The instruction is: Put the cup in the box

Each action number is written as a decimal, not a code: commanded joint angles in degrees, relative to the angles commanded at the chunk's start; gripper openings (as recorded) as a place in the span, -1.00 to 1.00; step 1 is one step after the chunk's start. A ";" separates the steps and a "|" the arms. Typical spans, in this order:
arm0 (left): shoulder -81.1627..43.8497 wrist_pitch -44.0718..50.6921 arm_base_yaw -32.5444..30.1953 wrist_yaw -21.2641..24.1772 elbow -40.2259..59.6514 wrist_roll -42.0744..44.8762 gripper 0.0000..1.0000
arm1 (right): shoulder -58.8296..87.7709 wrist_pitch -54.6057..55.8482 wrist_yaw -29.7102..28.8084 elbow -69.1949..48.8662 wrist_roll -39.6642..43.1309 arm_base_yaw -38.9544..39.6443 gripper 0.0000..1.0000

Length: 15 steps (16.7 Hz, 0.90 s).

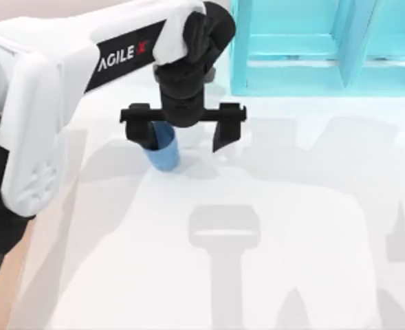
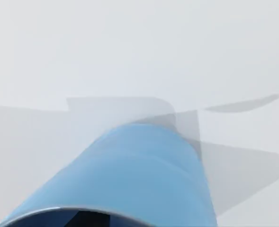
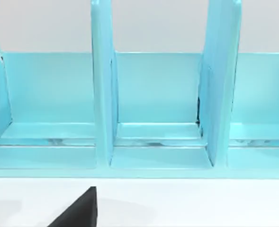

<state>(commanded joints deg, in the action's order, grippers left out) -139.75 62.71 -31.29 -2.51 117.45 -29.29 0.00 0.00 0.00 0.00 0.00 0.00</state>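
Two black fingers of the left tool [image 1: 182, 135] stand wide apart above the table [image 1: 291, 227], joined by a cross bar under the wrist, and they grip nothing yet. One finger [image 1: 144, 132] reaches down at the mouth of the cup [image 1: 164, 152] and seems to dip inside it or touch its rim, while the other hangs over bare table well off to the top view's right of the cup. The small blue cup stands upright on the white table, left of centre and toward the far side. In the left wrist view the cup [image 2: 139, 179] looms very close, its wall and the dark edge of its mouth just below the camera. The light cyan shelf [image 1: 326, 48] runs along the far right of the table, and the right wrist view looks straight into the shelf [image 3: 153, 109] with its upright dividers; a dark wedge at that picture's edge may be part of the right arm, whose tool state I cannot tell. No wooden box appears in these views. The step in hand looks like the pinch on the cup wall. To do it well, the inner finger should sit deep enough inside the rim, the closing should be slow so the light cup does not tip or skate, and lifting should wait until the wall is firmly caught.
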 joint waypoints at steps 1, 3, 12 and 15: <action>0.00 0.00 0.00 0.00 0.00 0.00 0.40 | 0.00 0.00 0.00 0.00 0.00 0.00 1.00; 0.00 0.00 0.00 0.00 0.00 0.00 0.10 | 0.00 0.00 0.00 0.00 0.00 0.00 1.00; 0.00 0.00 0.00 0.00 0.00 0.00 -1.00 | 0.00 0.00 0.00 0.00 0.00 0.00 1.00; 0.00 0.00 0.00 0.00 0.00 0.00 -1.00 | 0.00 0.00 0.00 0.00 0.00 0.00 1.00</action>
<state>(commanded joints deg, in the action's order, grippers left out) -139.75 62.71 -31.29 -2.51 117.45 -29.29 0.00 0.00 0.00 0.00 0.00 0.00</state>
